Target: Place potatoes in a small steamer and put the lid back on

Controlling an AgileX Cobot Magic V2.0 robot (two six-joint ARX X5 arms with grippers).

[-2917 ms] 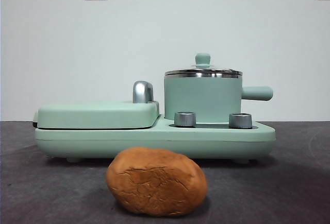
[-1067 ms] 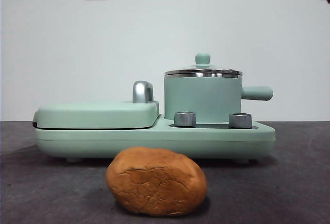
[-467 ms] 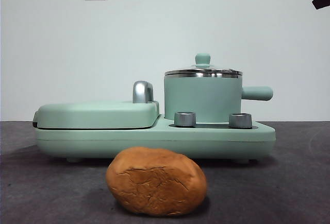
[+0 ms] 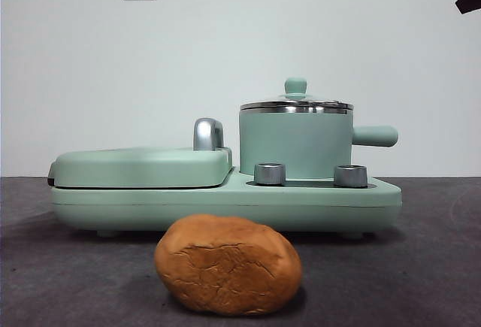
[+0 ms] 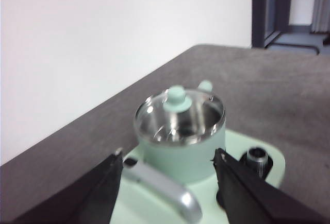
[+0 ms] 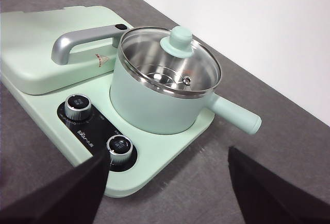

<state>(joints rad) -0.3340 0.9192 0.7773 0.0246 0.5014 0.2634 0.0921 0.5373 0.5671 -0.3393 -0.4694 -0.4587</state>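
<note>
Dark grey table [image 4: 421,282] before a white wall [image 4: 225,56]; both grippers [image 5: 167,183] [image 6: 167,183] spread, holding nothing.

Even, soft light is filling all views. The potato [image 4: 228,264] is casting a faint shadow on the counter [image 4: 421,267]. The left wrist view is showing blurred, soft edges; the others are reading sharp.
</note>
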